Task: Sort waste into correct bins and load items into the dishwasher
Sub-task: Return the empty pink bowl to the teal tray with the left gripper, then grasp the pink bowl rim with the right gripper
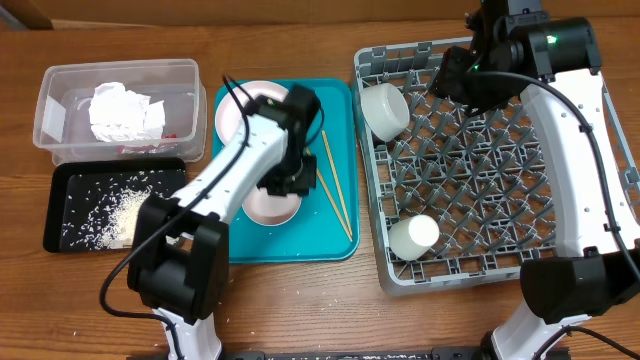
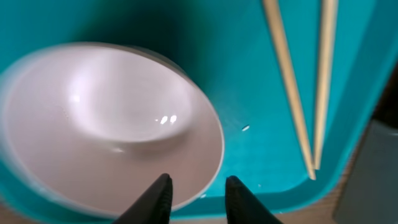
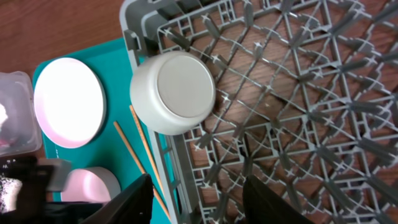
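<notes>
A pinkish bowl (image 1: 272, 207) (image 2: 106, 124) sits on the teal tray (image 1: 335, 235) by a pale plate (image 1: 240, 110) (image 3: 68, 102) and two chopsticks (image 1: 335, 190) (image 2: 292, 93). My left gripper (image 1: 288, 183) (image 2: 198, 196) is open just above the bowl, one finger over its inside and one over the tray, with the rim between them. My right gripper (image 1: 452, 75) (image 3: 199, 199) is part open and empty above the grey dish rack's (image 1: 560, 270) near-left edge. Two white cups (image 1: 415, 235) lie in the rack.
A clear tub (image 1: 60, 80) at the far left holds a crumpled white napkin (image 1: 122, 112). In front of it a black tray (image 1: 60, 235) holds white grains (image 1: 125, 212). The rack's wall (image 3: 146, 124) stands right beside the teal tray's edge (image 3: 56, 62).
</notes>
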`<state>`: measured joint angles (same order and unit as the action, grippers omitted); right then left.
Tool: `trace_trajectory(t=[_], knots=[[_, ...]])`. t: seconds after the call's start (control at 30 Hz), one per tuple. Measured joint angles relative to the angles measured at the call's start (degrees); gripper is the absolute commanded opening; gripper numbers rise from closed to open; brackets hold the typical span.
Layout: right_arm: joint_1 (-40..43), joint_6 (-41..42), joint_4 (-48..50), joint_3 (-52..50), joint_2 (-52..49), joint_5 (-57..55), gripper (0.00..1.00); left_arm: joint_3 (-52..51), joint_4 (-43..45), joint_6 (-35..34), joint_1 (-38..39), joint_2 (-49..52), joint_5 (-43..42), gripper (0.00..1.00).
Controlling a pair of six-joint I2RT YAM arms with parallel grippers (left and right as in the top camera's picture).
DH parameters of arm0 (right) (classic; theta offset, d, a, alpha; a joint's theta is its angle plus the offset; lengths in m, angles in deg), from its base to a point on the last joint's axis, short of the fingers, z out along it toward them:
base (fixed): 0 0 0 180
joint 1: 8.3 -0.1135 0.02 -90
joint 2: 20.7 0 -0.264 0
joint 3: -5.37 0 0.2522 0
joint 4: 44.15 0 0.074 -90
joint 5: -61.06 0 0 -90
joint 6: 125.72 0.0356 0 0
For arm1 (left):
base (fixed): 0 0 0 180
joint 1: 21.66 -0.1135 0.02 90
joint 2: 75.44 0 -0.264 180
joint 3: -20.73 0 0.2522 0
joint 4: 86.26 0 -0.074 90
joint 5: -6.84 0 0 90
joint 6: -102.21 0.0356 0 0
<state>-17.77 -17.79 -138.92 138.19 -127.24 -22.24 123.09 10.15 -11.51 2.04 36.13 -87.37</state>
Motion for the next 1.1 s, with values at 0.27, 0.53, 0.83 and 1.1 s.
trace_trajectory(t=[0.27, 0.53, 0.83, 1.1], knots=[[-7.34, 0.04, 2.62, -0.61, 0.00, 0.57, 0.60, 23.28, -16.48, 0.66, -3.13, -0.90, 6.84, 0.84], [-18.71, 0.04, 10.97, -11.15, -0.15, 0.90, 0.60, 37.35, -22.99, 1.64, -16.09, -1.36, 9.27, 1.00], [-30.01, 3.30, 28.94, -28.59, -0.83, 1.05, 0.53, 37.64, -22.71, 3.67, -28.13, -1.38, 10.05, 1.00], [-34.75, 7.15, 34.45, -30.36, -8.50, 2.36, 0.45, 37.66, -20.76, 4.42, -30.10, -1.38, 9.68, 1.00]])
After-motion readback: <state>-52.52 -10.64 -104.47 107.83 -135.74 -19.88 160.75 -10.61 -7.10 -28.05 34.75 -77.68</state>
